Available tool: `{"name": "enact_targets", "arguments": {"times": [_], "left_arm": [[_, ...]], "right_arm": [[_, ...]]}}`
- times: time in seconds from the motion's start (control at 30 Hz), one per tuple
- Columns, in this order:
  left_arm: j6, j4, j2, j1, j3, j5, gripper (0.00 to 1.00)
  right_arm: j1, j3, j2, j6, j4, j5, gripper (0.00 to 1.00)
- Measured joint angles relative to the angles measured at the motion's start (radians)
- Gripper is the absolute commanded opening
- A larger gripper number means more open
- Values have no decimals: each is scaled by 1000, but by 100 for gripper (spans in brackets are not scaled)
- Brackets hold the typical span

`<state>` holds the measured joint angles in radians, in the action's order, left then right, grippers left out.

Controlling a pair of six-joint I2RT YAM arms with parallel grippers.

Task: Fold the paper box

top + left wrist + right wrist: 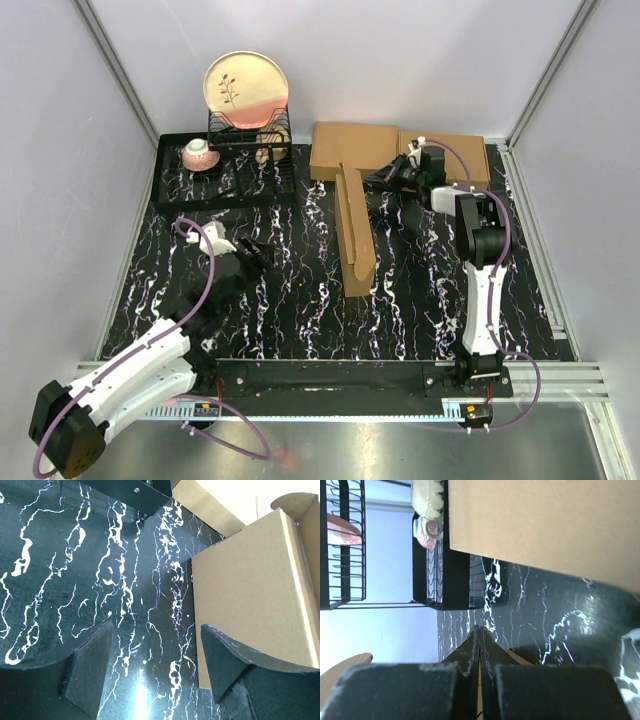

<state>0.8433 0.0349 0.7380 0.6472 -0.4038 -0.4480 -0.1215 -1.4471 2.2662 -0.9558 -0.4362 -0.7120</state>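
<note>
Your paper box sits at the far side of the black marbled mat, centre to right, right of the dish rack. It's partly formed: flat brown panels lie along the back, and one long panel stands on edge, running from the back toward the middle of the mat. Your right gripper is at the far end of that panel, over the gap between the two back panels. In the right wrist view its jaws are pressed together with only a thin brown sliver showing between the pads, which is cardboard behind the fingers; they hold nothing. Your left gripper is raised over bare mat, left of the upright panel and apart from it. Its jaws are spread wide and hold nothing. In the left wrist view the right-hand finger is just beside the panel's face; you can't tell if it touches. A plate stands in the rack, with a cup in the tray beside it.
</note>
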Motion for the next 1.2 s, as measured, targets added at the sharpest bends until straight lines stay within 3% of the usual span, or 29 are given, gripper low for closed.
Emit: {"name": "enact_targets", "arguments": {"times": [0.43, 1.2], "left_arm": [[-7, 43, -2, -13, 0, 2, 74], [34, 92, -3, -16, 0, -10, 75]], "right_arm": [[-94, -196, 97, 50, 64, -232, 0], [-233, -47, 124, 100, 89, -486, 0]]}}
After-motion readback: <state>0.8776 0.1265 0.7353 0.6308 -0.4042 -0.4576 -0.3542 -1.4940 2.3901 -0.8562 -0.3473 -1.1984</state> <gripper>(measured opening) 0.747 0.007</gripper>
